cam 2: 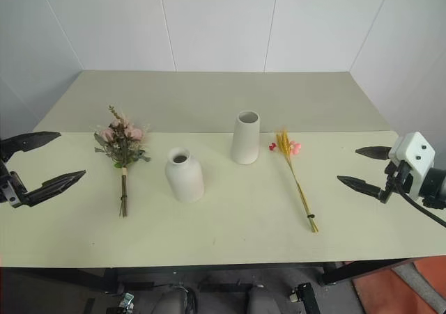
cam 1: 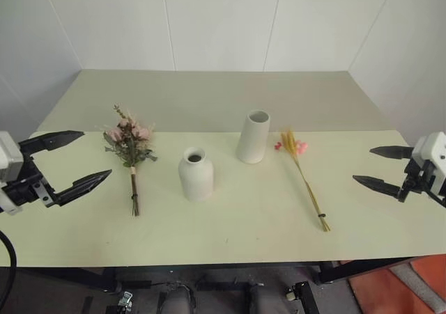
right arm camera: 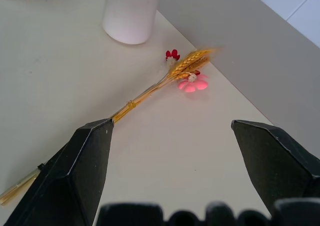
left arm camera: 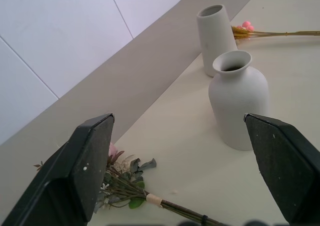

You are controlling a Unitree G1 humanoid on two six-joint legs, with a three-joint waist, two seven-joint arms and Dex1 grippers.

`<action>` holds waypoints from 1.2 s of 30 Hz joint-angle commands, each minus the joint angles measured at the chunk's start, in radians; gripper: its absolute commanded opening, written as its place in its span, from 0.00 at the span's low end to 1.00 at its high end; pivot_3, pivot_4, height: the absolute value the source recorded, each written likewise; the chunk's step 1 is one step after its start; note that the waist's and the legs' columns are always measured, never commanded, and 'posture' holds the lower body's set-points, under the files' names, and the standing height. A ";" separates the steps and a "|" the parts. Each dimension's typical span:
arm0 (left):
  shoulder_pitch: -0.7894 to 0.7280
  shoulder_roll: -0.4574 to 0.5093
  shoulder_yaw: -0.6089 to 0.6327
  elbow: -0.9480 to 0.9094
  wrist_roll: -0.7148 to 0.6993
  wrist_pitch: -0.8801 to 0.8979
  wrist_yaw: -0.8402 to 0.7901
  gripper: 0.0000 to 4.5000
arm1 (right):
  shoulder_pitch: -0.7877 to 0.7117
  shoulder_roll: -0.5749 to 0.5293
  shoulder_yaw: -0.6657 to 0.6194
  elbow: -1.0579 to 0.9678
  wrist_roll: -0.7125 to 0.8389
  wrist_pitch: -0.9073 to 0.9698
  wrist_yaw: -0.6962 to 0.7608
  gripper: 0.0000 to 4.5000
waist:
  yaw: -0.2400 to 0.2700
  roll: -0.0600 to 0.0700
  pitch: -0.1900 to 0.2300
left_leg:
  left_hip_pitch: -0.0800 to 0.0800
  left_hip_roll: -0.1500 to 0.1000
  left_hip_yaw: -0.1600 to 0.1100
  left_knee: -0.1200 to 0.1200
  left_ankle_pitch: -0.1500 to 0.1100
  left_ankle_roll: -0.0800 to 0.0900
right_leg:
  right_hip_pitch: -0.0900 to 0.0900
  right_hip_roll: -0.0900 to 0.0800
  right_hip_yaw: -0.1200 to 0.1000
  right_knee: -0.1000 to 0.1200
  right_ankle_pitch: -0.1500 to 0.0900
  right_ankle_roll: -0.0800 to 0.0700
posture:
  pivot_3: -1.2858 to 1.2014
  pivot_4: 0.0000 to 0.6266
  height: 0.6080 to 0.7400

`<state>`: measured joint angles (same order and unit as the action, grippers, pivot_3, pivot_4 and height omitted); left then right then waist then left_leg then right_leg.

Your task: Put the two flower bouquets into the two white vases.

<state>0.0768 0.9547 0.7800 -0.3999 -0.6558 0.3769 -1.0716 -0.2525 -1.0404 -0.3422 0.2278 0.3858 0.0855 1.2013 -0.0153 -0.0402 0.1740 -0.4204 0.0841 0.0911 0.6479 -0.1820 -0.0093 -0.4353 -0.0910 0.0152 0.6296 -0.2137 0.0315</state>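
1. No brand, label or writing can be read on anything here.
2. The pale green bench (cam 1: 230, 237) carries four things in a loose row, all well back from its near edge: the pink bouquet (cam 1: 129, 147) lies flat at the left, stems toward the near edge; the round vase (cam 1: 196, 174) stands upright beside it; the tall vase (cam 1: 253, 137) stands a little farther back; the wheat bunch (cam 1: 304, 178) lies flat at the right, its pink flower just beside the tall vase.
3. Bare bench lies between each bouquet and the nearer side edge.
4. The left hand (cam 1: 73, 161) hovers off the left edge, released, fingers wide apart, holding nothing.
5. The right hand (cam 1: 376, 166) hovers at the right edge, likewise released and empty.
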 commanded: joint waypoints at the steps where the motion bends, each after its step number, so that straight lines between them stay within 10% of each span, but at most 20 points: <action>1: -0.013 0.015 0.007 -0.006 -0.011 -0.009 -0.002 1.00 | 0.006 -0.031 -0.055 -0.041 0.035 0.034 0.008 0.99 | 0.000 0.000 0.000 | 0.000 0.000 0.000 0.000 0.000 0.000 | 0.000 0.000 0.000 0.000 0.000 0.000 | 0.52 0.24 1.00; 11: -0.041 0.026 -0.026 0.011 -0.020 -0.011 -0.008 1.00 | -0.017 -0.038 -0.036 -0.158 0.079 0.255 -0.065 0.99 | -0.001 0.000 0.000 | 0.000 0.000 0.000 0.000 0.000 0.000 | 0.000 0.000 0.000 0.000 0.000 0.000 | 0.52 0.24 1.00; 23: -0.082 -0.003 -0.120 -0.005 -0.024 -0.021 0.002 1.00 | -0.392 -0.011 0.376 -0.293 0.019 0.963 -0.272 0.99 | -0.002 0.000 0.000 | -0.003 0.000 0.000 0.000 0.000 0.000 | -0.004 0.000 0.001 0.000 0.002 -0.006 | 0.52 0.24 1.00; 36: -0.038 -0.057 -0.137 -0.071 -0.021 -0.022 0.036 1.00 | -0.639 0.170 0.633 -0.026 -0.159 1.068 -0.378 0.99 | 0.001 0.000 0.000 | -0.006 0.000 0.000 0.000 0.000 0.000 | -0.006 0.000 0.000 0.000 0.007 -0.003 | 0.52 0.24 1.00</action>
<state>0.0313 0.9038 0.6188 -0.4314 -0.6696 0.3719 -1.0476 -0.8573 -0.8678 0.2958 0.1856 0.2523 1.1464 0.8317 -0.0142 -0.0398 0.1735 -0.4265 0.0838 0.0911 0.6479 -0.1820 -0.0092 -0.4408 -0.0908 0.0157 0.6293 -0.2070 0.0283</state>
